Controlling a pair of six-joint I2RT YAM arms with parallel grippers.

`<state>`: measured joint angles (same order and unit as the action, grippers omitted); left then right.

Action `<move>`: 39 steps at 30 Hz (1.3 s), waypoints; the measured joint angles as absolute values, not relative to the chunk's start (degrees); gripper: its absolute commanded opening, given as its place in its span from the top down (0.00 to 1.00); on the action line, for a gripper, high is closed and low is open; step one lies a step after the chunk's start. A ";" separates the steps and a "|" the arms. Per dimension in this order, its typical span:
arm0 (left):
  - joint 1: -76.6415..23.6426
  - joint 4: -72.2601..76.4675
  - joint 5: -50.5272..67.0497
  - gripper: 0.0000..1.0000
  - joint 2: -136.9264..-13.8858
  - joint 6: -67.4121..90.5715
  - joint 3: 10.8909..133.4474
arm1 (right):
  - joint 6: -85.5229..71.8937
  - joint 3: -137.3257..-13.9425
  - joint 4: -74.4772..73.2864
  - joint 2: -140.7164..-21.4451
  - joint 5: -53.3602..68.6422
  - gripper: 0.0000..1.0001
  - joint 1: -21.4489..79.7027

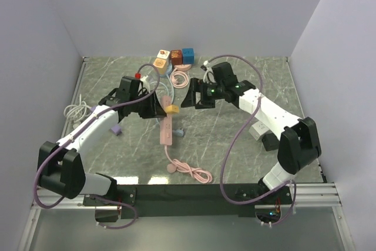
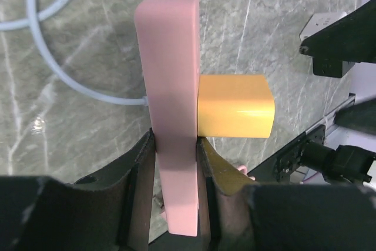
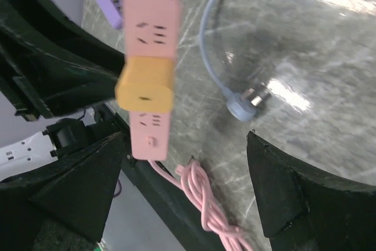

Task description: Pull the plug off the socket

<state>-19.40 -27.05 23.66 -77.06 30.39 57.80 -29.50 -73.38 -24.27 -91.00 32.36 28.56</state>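
Observation:
A pink power strip (image 1: pixel 166 126) is held up lengthwise above the middle of the table with a yellow plug (image 1: pixel 171 109) seated in it. My left gripper (image 1: pixel 155 107) is shut on the strip; in the left wrist view its fingers (image 2: pixel 138 174) clamp both sides of the strip (image 2: pixel 170 104), just below the yellow plug (image 2: pixel 235 106). My right gripper (image 1: pixel 195 96) is open and empty, to the right of the plug. In the right wrist view it (image 3: pixel 188 186) hovers apart from the strip (image 3: pixel 151 27) and the plug (image 3: pixel 145 84).
Several coloured adapter cubes (image 1: pixel 173 58) stand at the back. A white cable (image 1: pixel 76 110) and a purple strip (image 1: pixel 116 129) lie left. The pink cord's coil (image 1: pixel 194 171) lies near the front. A blue plug (image 3: pixel 244 107) on a bluish cable lies beside the strip. A white adapter (image 1: pixel 257 130) lies right.

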 measured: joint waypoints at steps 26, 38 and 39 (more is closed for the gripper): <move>-24.47 -24.60 23.05 1.00 -80.68 34.30 59.18 | -30.13 -81.36 -26.85 -100.84 24.88 0.28 36.62; -24.58 -24.62 22.59 1.00 -80.68 34.70 59.09 | -32.86 -81.76 -26.70 -101.62 26.74 1.00 36.40; -24.62 -24.32 22.57 0.99 -80.68 34.70 58.94 | -33.01 -81.76 -26.76 -101.60 26.87 1.00 36.16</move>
<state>-24.62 -24.32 22.57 -80.68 34.70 58.94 -33.01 -81.76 -26.76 -101.60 26.87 36.16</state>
